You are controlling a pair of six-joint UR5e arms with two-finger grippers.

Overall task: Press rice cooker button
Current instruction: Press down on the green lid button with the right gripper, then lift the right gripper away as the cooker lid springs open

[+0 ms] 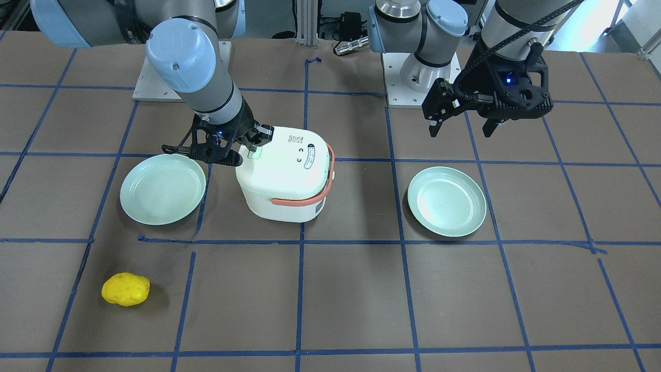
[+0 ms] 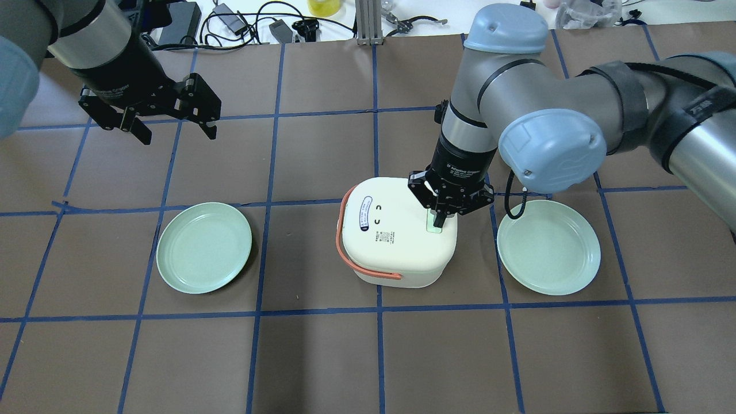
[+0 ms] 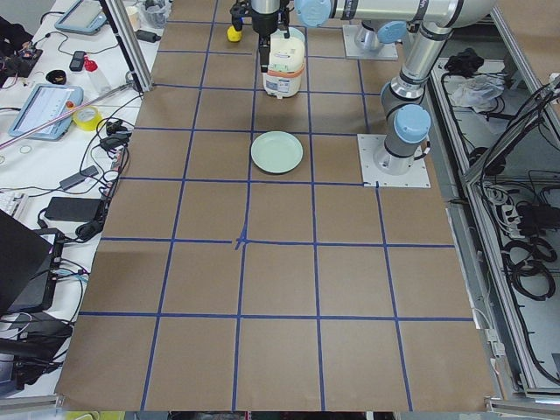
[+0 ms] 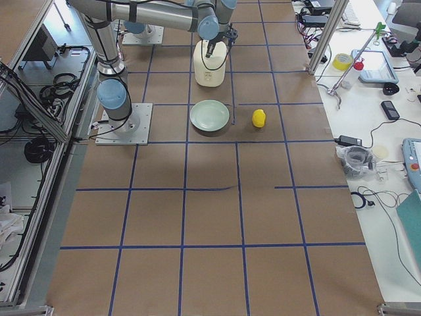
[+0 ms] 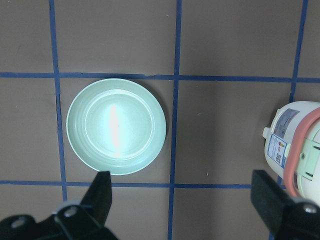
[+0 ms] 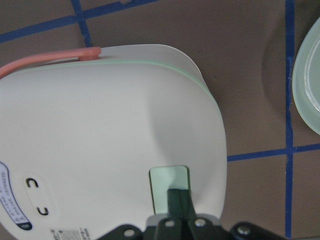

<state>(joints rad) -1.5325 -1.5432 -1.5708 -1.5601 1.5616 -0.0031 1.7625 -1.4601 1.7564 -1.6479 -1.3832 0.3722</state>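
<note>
The white rice cooker [image 2: 397,238] with a salmon handle stands mid-table, lid closed; it also shows in the front view [image 1: 286,173] and the right wrist view [image 6: 100,145]. Its pale green button [image 6: 170,187] sits on the lid's edge [image 2: 433,223]. My right gripper [image 2: 440,218] is shut, and its joined fingertips [image 6: 179,200] rest on the button from above. My left gripper [image 2: 172,129] is open and empty, high above the table's far left, apart from the cooker; it also shows in the front view [image 1: 461,128].
Two pale green plates flank the cooker, one [image 2: 204,247] on the left side and one [image 2: 549,247] right beside my right arm. A yellow lumpy object [image 1: 125,289] lies toward the operators' edge.
</note>
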